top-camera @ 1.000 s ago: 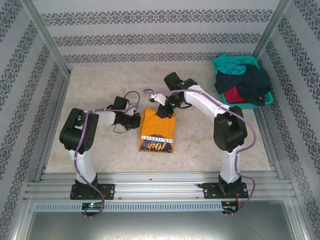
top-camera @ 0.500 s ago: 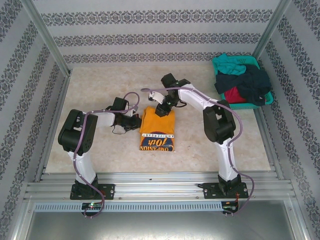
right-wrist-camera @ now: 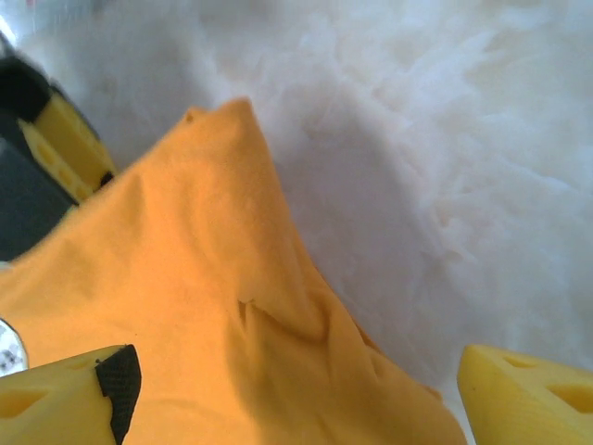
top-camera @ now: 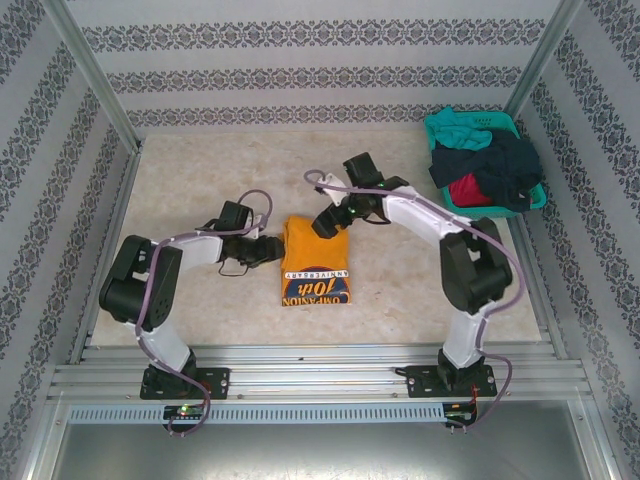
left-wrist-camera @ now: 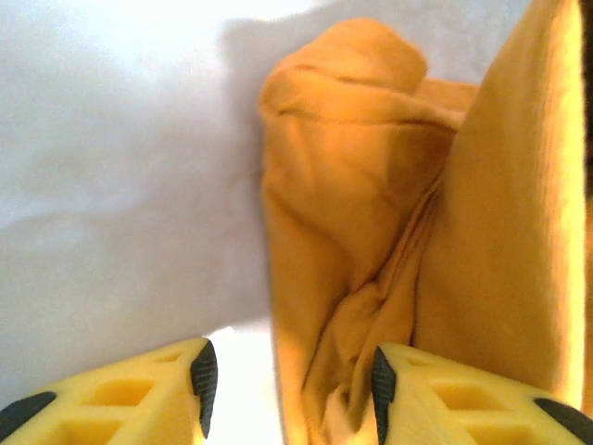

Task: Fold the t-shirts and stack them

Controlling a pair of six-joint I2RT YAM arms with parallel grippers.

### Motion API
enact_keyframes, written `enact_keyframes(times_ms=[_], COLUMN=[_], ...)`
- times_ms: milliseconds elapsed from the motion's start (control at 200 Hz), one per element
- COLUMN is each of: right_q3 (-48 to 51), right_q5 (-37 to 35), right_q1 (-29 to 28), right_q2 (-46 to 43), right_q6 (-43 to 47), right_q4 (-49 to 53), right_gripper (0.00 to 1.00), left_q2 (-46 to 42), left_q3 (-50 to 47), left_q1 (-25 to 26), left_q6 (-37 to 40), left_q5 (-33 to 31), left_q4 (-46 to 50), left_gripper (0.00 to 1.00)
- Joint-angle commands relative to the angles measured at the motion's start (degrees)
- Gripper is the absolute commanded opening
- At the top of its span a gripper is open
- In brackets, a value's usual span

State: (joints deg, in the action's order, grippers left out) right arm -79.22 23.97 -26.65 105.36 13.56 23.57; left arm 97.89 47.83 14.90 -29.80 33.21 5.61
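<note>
– Both elbows have swung outward since half a second ago, yet the orange shirt (top-camera: 315, 262) lies where it lay on the table (top-camera: 200, 170).

– And the left gripper (top-camera: 272, 248)?

– It sits at the shirt's left edge. In its wrist view the jaws stand well apart, with a rumpled fold of the shirt's edge between them and nothing pinched.

– What about the shirt itself?

– It is folded into a compact rectangle, with the printed part at its near end.

– The right gripper (top-camera: 325, 225)?

– It is over the shirt's far right corner, fingers spread wide above the cloth and gripping nothing.

– And the basket (top-camera: 505, 120)?

– That stands well to the right of the shirt, in the far corner. A teal shirt (top-camera: 465, 130), a navy shirt (top-camera: 505, 165) and a red shirt (top-camera: 465, 190) are heaped in it, and the navy one spills over the rim.
</note>
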Motion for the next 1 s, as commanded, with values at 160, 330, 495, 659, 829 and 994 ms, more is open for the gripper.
enact_keyframes(times_ms=[160,330,495,659,829,994], right_q3=[8.8,9.3,9.1,8.5,8.6,7.8], right_q5=[-4.7,-2.2,4.2,7.5,10.8,13.7], right_q1=[1.4,3.7,4.1,3.9,3.5,2.7], right_q2=[-6.6,-5.1,-2.2,2.2,4.4,6.6], right_q6=[-23.5,-36.1,-41.0,-47.3,-53.5,-56.6], right_q4=[-6.6,0.7,2.7,1.4,-3.1,-5.1], right_gripper=[0.92,0.93,0.80,0.63,0.53,0.52], left_q2=[-11.3,-15.8,-12.6,-5.5,-1.4,2.3], left_q3=[-5.5,-6.7,-4.5,-2.0,-0.3,-0.7], left_q1=[-1.1,-0.8,2.8,6.0,6.9,7.5], left_q6=[-2.8,-9.9,-16.6,-20.0,-21.9,-25.1], left_q5=[-9.8,-6.4,-3.4,-0.1,2.7,5.3], left_q4=[8.7,2.7,-3.9,-6.5,-10.1,-17.3], left_gripper=[0.60,0.74,0.71,0.56,0.36,0.36])
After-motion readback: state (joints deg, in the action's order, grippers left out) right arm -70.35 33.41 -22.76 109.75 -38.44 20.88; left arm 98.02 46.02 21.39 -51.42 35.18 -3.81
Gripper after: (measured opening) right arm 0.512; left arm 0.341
